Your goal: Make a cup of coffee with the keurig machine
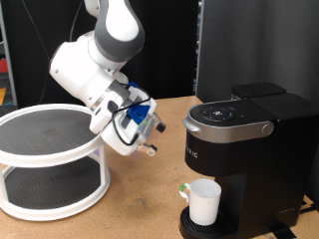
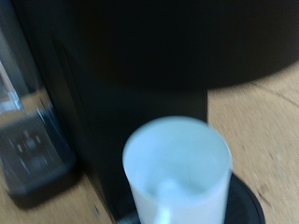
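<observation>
The keurig machine [image 1: 244, 134] stands at the exterior view's right, black, with its silver-grey handle down and its top shut. The cup [image 1: 204, 202], a white mug, sits on the drip tray under the spout. In the wrist view the cup [image 2: 177, 175] fills the middle, with the machine's black body [image 2: 140, 56] behind it and the round tray [image 2: 245, 207] under it. My gripper [image 1: 150, 139] hangs in the air to the left of the machine, level with its top and tilted toward it. No fingers show in the wrist view, and nothing shows between them in either view.
A white two-tier round rack [image 1: 50, 159] with dark mesh shelves stands at the exterior view's left. A small green bit [image 1: 184, 189] shows at the cup's left side. A dark boxy object [image 2: 33, 161] lies beside the machine in the wrist view. The table is wooden.
</observation>
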